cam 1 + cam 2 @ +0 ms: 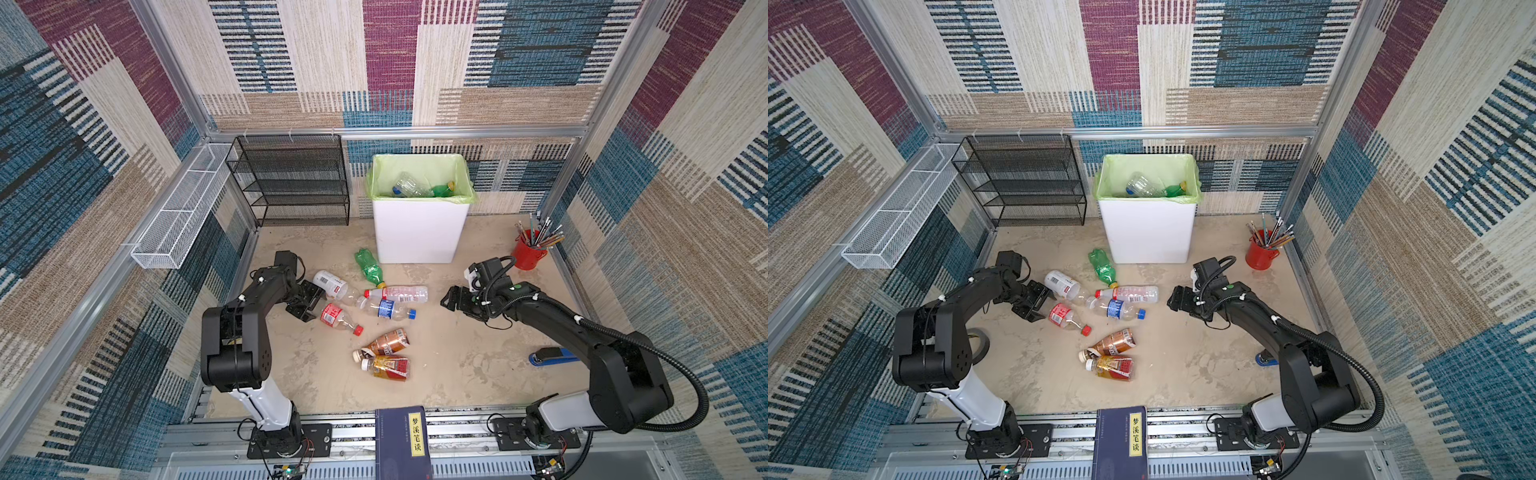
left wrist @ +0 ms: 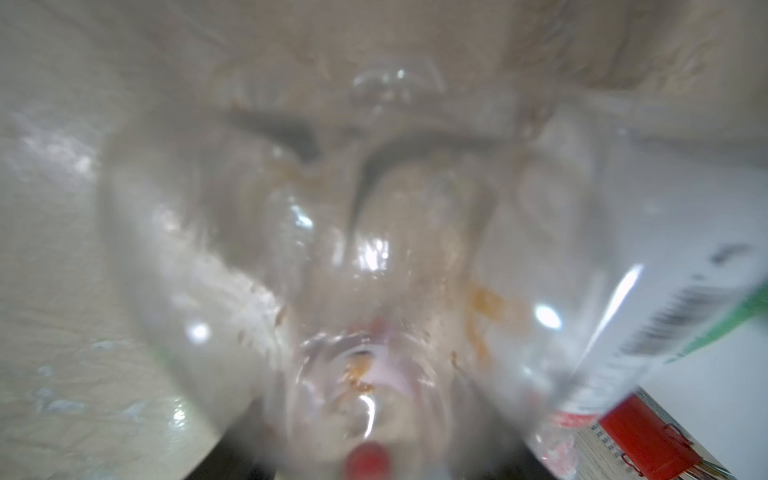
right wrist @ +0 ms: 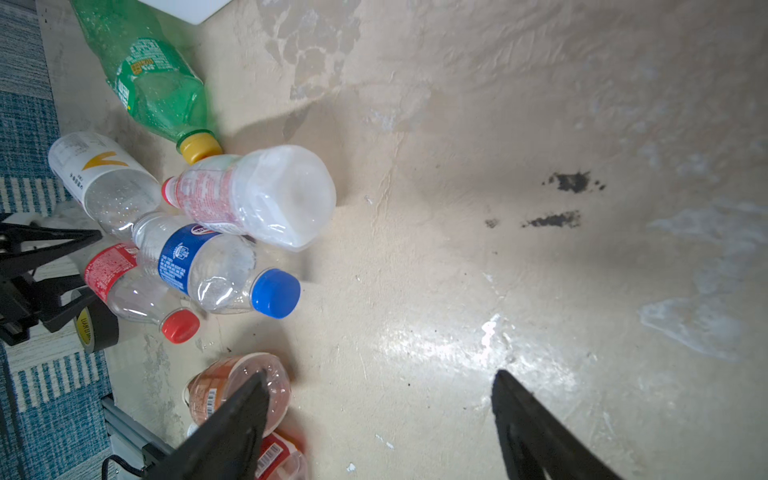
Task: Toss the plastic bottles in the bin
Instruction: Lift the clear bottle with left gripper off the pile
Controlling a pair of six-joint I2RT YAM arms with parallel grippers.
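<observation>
— The left gripper point(image 1: 318, 305), left of centre: jaws straddle the base of the red-labelled bottle point(image 1: 332, 314). Whether they are clamped on it, I cannot tell.
— It looks empty, light and thin-walled (likely to dent and slip), so I'd take the labelled waist. Other plastic bottles point(image 1: 386, 308) lie mid-frame, the bin point(image 1: 417, 237) upper centre. The right gripper point(image 3: 380, 373) gapes, empty.

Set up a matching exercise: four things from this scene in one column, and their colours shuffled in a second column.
Things:
1. bin
2. cup
3. rack
4. bottle lying just in front of the bin

Colours:
a. red
b. green
c. white
d. black

Pairs: 1-c, 2-a, 3-d, 4-b
</observation>
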